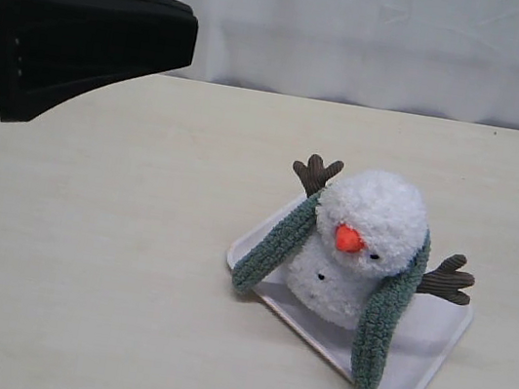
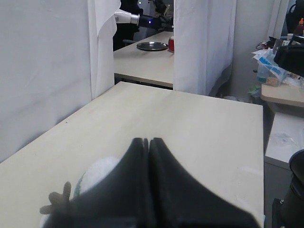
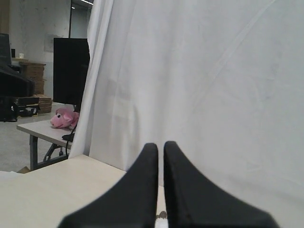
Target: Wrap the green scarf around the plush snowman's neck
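Left gripper: clenched, empty, well apart from snowman.
Snowman: sat on tray.
Scarf: draped round snowman's neck.
Right gripper: clenched, empty.

Fluffy white plush snowman, fuzzy ribbed knit green scarf, smooth glossy white plastic tray, matt pale wood-look table.

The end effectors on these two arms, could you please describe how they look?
Both are matte black. The left end effector and right end effector each have two broad, wedge-shaped fingers tapering to rounded tips. The exterior view shows the left one as a flaring black shell. No cables or markings are visible.
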